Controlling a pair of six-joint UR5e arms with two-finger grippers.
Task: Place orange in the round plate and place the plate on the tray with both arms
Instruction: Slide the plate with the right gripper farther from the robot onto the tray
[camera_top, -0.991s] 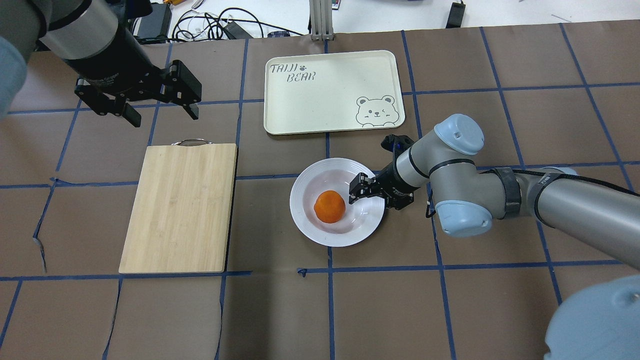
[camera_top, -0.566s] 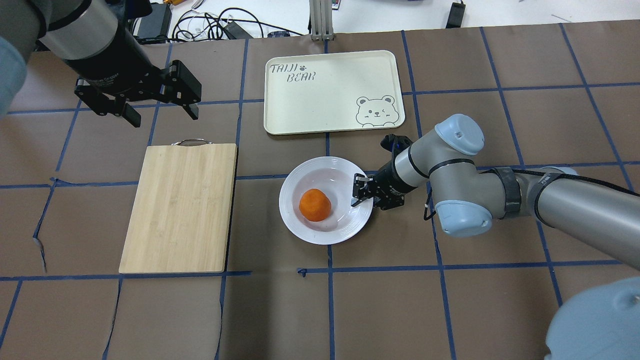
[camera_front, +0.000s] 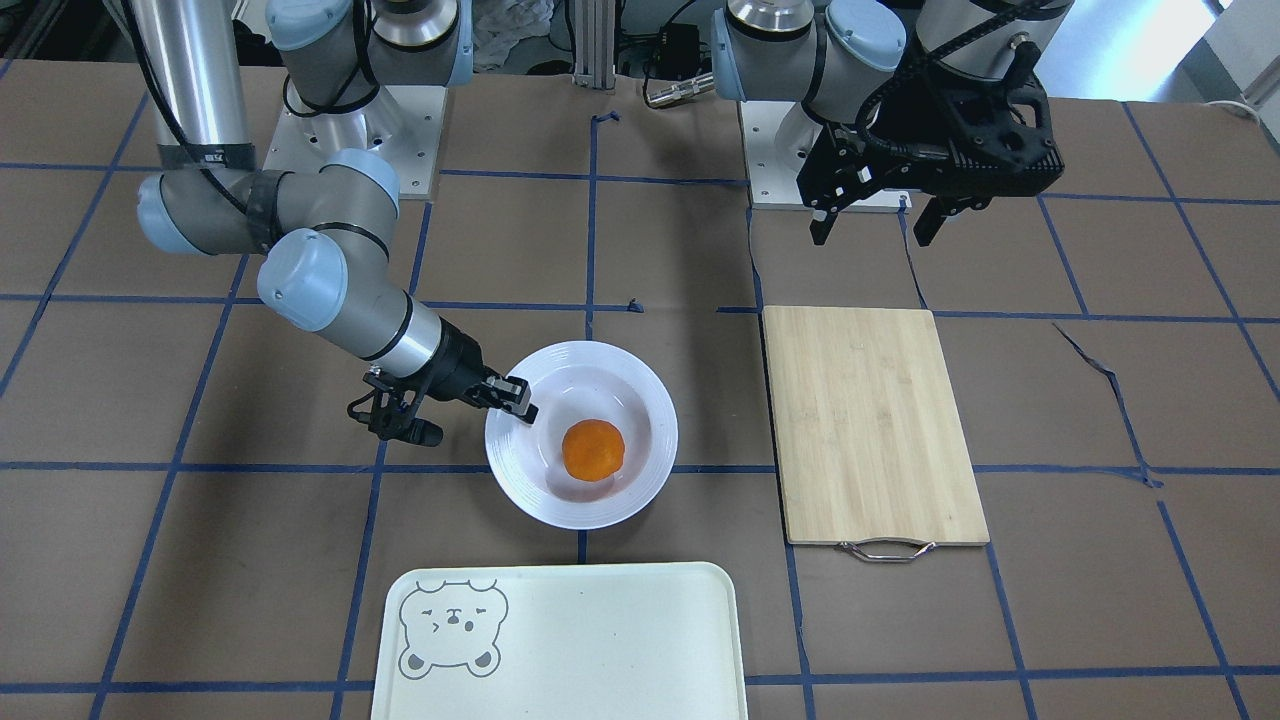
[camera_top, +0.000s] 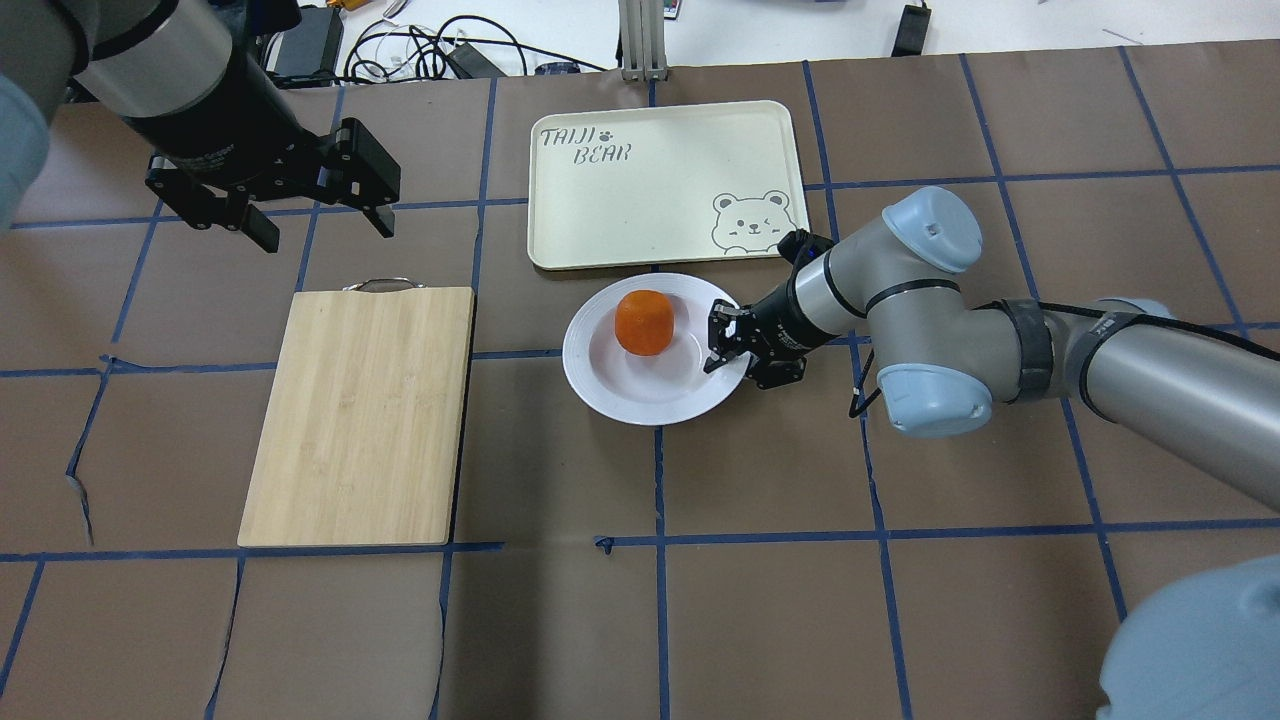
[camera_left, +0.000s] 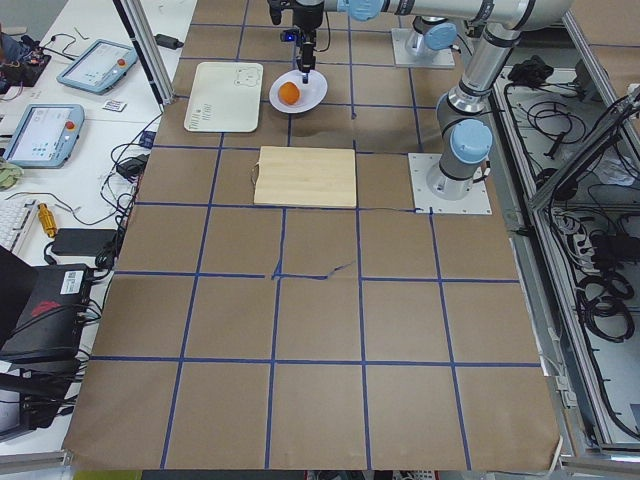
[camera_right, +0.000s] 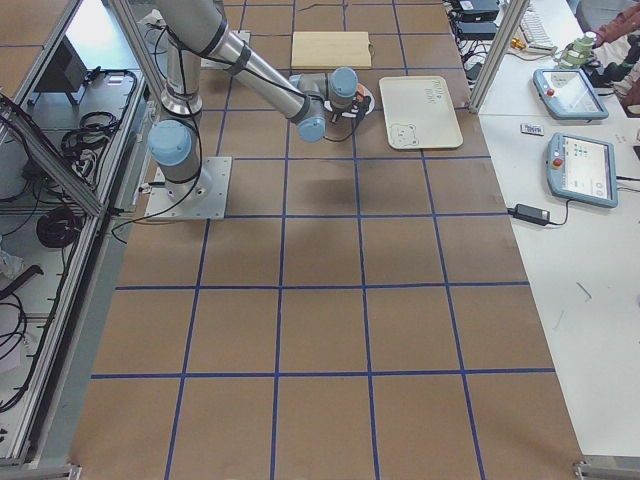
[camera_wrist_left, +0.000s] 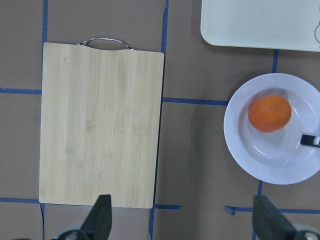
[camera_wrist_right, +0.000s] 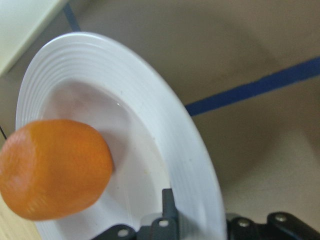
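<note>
The orange (camera_top: 642, 322) is sitting in the sunken centre of the round plate (camera_top: 620, 395), a little off-middle toward the side nearest the tray (camera_top: 660, 200). The plate is lying just short of the tray's near long edge, and the front-facing view is showing a narrow strip of brown table (camera_top: 760, 600) between the two. It cannot be told from these views whether the plate is resting on the table or being held slightly above it. The right gripper (camera_top: 722, 340) is pinching the plate's wide rim on the side toward the right arm, its jaws closed down narrow on the rim; the right wrist view is showing one black finger (camera_wrist_right: 167, 210) lying on the rim's top face, just beside the orange but not touching it. The left gripper (camera_top: 327, 232) is hovering with its fingers spread wide and holding nothing, above the bamboo cutting board (camera_top: 360, 415), well apart from the plate. The cutting board is lying flat beside the plate on the left arm's side, with a gap of table between them.
</note>
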